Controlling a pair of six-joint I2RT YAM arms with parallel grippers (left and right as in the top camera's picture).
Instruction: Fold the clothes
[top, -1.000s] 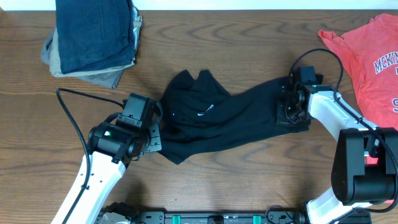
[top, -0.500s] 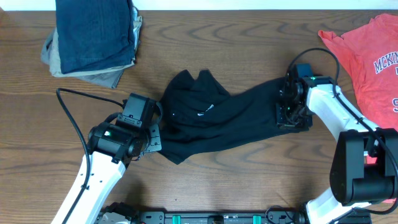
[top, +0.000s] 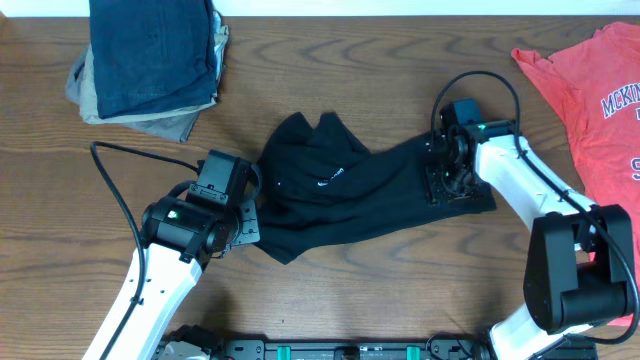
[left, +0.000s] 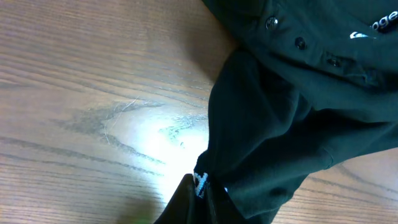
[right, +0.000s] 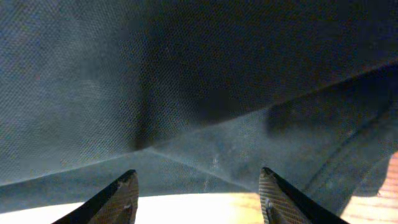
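Observation:
The black T-shirt (top: 350, 190) lies crumpled across the middle of the table, its small white logo (top: 330, 178) facing up. My left gripper (top: 250, 215) is at the shirt's left end. In the left wrist view that gripper (left: 200, 186) is shut on a fold of the black fabric (left: 280, 124) with a white tag in it. My right gripper (top: 440, 180) hovers over the shirt's right end. Seen from the right wrist, its fingers (right: 127, 186) stand apart above black cloth (right: 186, 74), holding nothing. The coral-red T-shirt (top: 590, 90) lies at the far right.
A stack of folded clothes with blue jeans on top (top: 150, 60) sits at the back left corner. A black cable (top: 112, 185) loops beside my left arm. Bare wooden table (top: 400, 290) shows in front of the shirt.
My right gripper has opened, let go of the shirt's right end and shifted left over the cloth. The left gripper has kept still, shut on the shirt.

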